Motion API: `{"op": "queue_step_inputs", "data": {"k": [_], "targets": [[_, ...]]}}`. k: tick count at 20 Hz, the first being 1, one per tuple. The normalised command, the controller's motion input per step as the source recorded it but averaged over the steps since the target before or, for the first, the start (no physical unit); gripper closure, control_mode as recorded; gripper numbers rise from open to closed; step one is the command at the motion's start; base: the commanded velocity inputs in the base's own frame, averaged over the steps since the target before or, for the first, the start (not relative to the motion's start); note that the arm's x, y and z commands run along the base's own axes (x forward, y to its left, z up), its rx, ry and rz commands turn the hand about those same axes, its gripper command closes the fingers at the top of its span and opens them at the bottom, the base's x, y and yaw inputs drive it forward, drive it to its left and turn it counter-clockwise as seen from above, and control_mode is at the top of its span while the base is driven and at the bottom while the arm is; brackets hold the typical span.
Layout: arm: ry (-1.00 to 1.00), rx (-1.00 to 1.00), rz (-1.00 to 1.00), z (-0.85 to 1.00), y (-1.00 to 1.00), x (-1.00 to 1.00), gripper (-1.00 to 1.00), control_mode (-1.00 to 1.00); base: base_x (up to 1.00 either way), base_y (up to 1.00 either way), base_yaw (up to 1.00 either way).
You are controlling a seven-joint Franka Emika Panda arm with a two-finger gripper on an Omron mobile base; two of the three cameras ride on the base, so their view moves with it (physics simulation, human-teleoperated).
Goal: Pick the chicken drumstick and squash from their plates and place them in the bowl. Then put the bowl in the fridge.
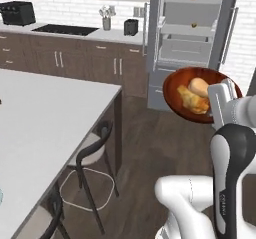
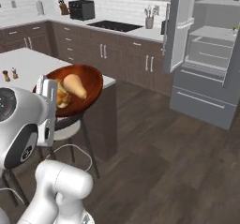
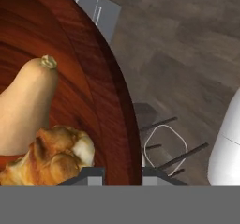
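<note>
Gripper (image 3: 119, 171) fingers clamped on wooden bowl (image 3: 93, 78) rim, frame bottom; rigid, tilted; squash (image 3: 26, 106), drumstick (image 3: 51, 155) may slide

White desk and dark plank floor

The desk (image 1: 45, 118) has 2 small shakers (image 2: 9, 74) standing on its white top near an edge. On the wooden floor (image 2: 168, 162), 2 dark-framed stools (image 1: 92, 155) stand tucked against the desk's side.
</note>
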Motion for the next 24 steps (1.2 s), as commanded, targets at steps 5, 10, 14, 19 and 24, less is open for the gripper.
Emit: {"op": "queue_step_inputs", "data": {"k": [5,10,14,19,24], "targets": [[0.00,0.00,0.00,0.00,0.00,0.00,1.00,1.00,1.00,-0.18,-0.19],[0.00,0.00,0.00,0.00,0.00,0.00,1.00,1.00,1.00,-0.27,-0.13],[0.00,0.00,0.00,0.00,0.00,0.00,1.00,1.00,0.90,-0.40,-0.18],[0.00,0.00,0.00,0.00,0.00,0.00,1.00,1.00,0.87,-0.30,-0.24],[0.00,0.00,0.00,0.00,0.00,0.00,1.00,1.00,1.00,0.01,-0.31]]}}
